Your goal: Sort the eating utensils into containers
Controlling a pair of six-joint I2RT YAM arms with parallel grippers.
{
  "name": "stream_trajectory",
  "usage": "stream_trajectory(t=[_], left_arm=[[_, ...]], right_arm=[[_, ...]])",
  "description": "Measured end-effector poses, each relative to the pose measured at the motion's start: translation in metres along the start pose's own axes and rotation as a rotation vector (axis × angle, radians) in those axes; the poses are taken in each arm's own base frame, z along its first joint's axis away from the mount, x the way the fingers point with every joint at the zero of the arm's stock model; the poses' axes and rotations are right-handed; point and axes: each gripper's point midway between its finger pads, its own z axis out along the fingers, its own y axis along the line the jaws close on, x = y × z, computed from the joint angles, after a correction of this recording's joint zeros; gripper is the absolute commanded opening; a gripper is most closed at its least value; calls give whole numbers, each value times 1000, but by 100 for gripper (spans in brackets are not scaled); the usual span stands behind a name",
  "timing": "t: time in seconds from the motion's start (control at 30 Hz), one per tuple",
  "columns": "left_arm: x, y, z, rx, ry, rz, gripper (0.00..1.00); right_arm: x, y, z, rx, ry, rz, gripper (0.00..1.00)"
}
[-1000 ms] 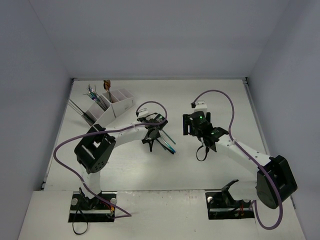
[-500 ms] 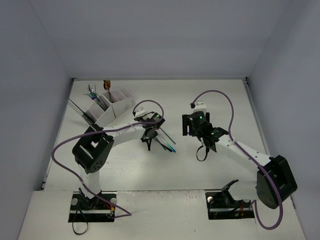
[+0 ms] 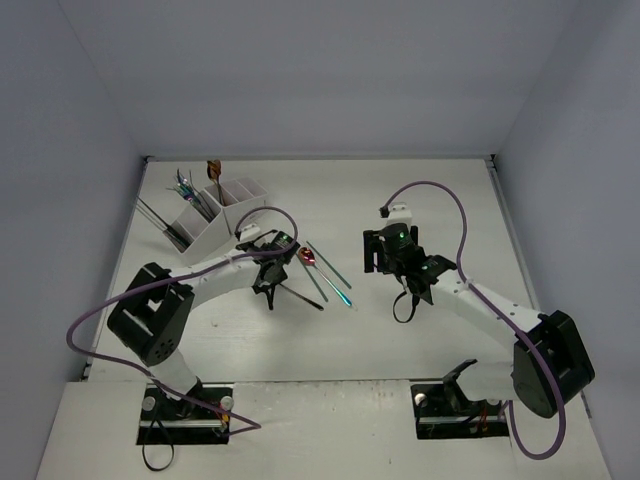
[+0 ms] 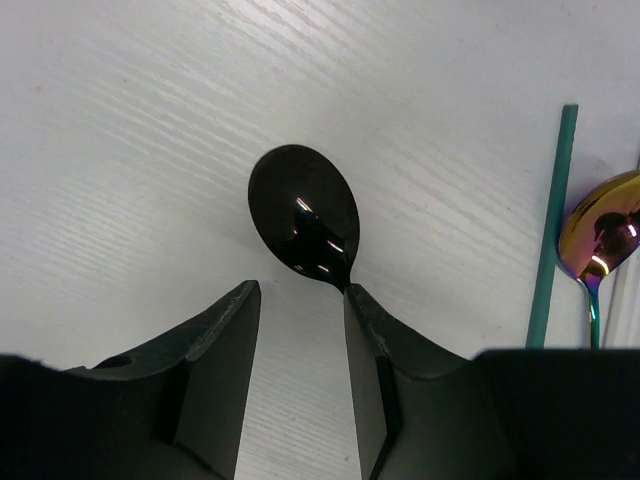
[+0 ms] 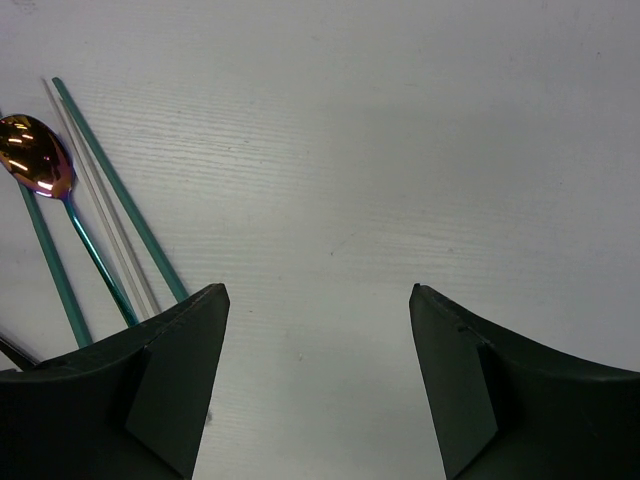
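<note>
Both jaws apart | 1 black spoon (image 4: 303,222) | 2 teal sticks (image 5: 120,190)

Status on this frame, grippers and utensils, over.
Left gripper open at neck of black spoon. Right gripper open above table. Teal stick, rainbow spoon alongside.

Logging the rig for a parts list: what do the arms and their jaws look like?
The left arm and right arm: white links, bulky black joint housings, a purple cable looping along each. The right wrist shows green lights. The left gripper and right gripper have flat, black, tapered jaws.
</note>
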Motion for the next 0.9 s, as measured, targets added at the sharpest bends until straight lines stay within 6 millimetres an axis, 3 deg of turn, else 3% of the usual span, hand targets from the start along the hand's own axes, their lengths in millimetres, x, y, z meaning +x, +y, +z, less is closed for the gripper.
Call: stream_trajectory(t=[0.1,0.4,0.7,0.9], left_arm=[[-7,4,-5,6,-4,-23,47],[-6,-29,-18,83,17,-73,50],[6,-21,-7,28,51,-119,49],[11,-12,8,-28,67,-124,42]], right_arm=[[0,1,0,-3,1,0,70],[1,2,0,-11,4,-1,70],[0,2,0,-12,1,-3,70],[0,2,0,-13,0,-3,70]])
